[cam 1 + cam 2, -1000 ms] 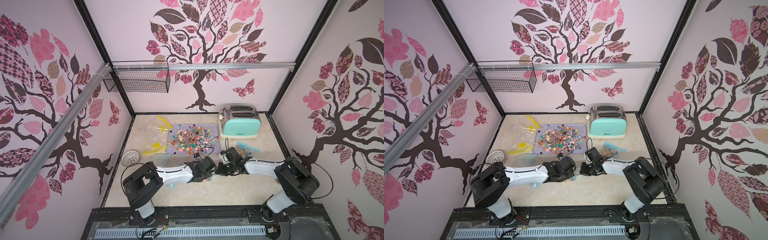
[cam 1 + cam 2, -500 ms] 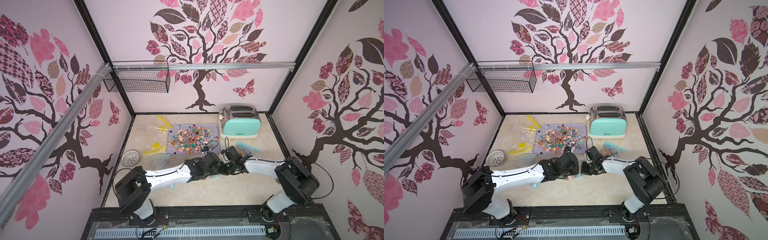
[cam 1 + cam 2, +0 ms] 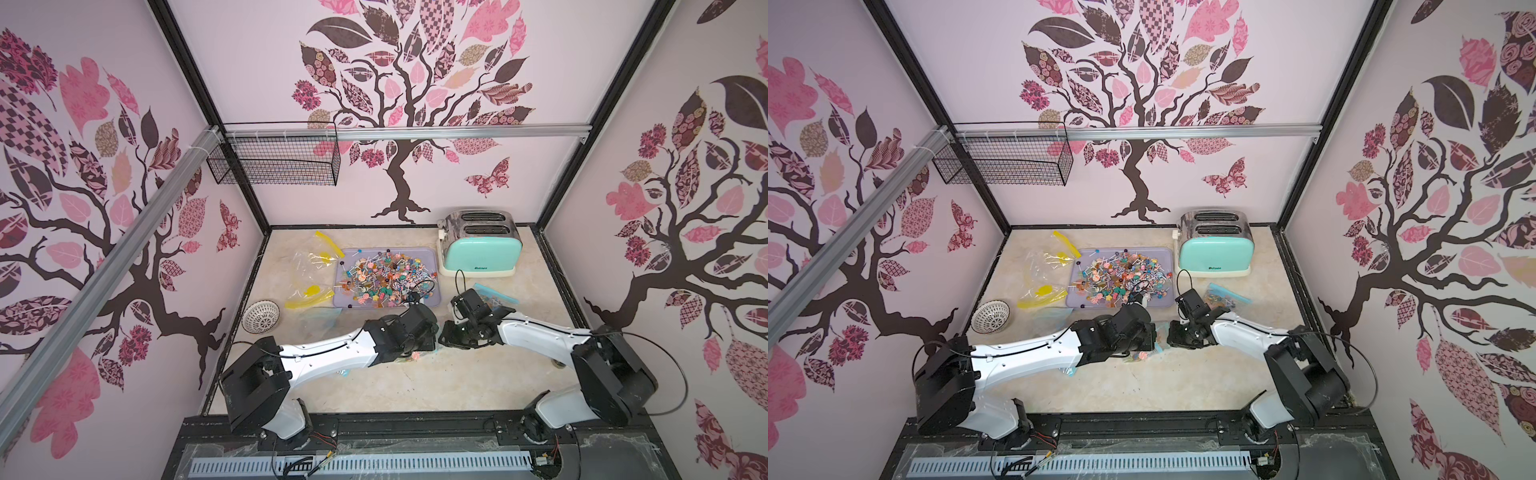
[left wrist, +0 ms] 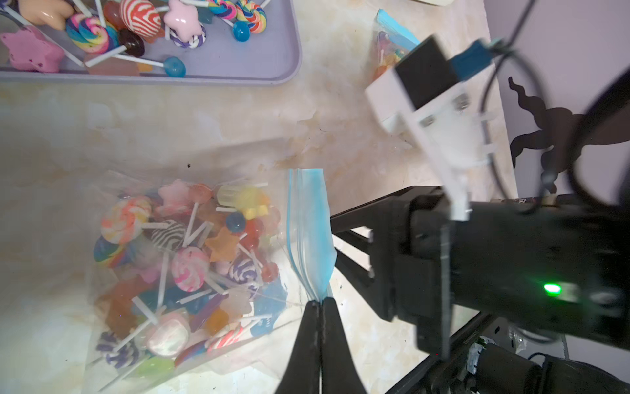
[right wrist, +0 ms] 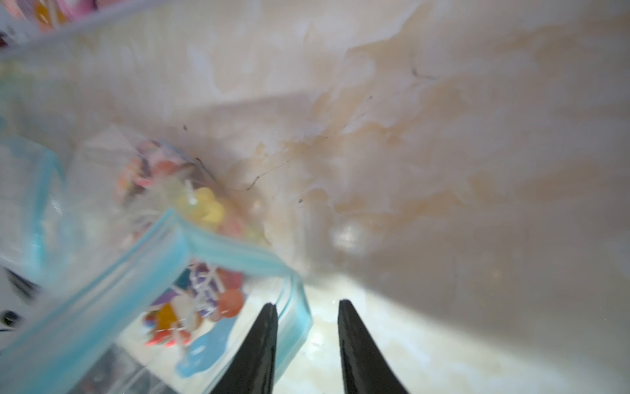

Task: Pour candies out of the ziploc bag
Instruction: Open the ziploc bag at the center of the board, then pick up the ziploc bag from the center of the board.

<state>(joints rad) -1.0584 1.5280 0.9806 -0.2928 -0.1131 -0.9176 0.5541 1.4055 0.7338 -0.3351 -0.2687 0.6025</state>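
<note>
Presently, the ziploc bag (image 4: 308,225) lies on the marble-patterned surface (image 4: 170,129) about the middle of the scene. It is just on the near side of the lilac tray (image 4: 259,51) and sits between the two wrists. Its candies (image 4: 185,262), swirled lollipops on white sticks along with star and jelly shapes, show through the clear plastic, bunched toward the end away from the blue zip strip. The left gripper (image 4: 318,303) has its jaws pressed together on one end of that strip, with no gap visible between them. The right gripper (image 5: 306,305) has its jaws parted narrowly. A corner of the blue strip sits in the gap beside one finger while the other finger stands clear, so nothing is clamped. The right wrist view is blurred, but the two halves of the strip appear spread apart there. In both top views the left wrist covers most of the bag. The poured-out sweets (image 3: 384,280) form a heap on the tray. A mint toaster (image 3: 480,245) stands to the right of the tray, toward the far wall. A second blue-zip bag (image 3: 494,295) lies beside the right arm. Clear yellow-zip bags (image 3: 309,266) lie left of the tray, and a white mesh bowl (image 3: 261,316) sits nearer, at the left edge.
</note>
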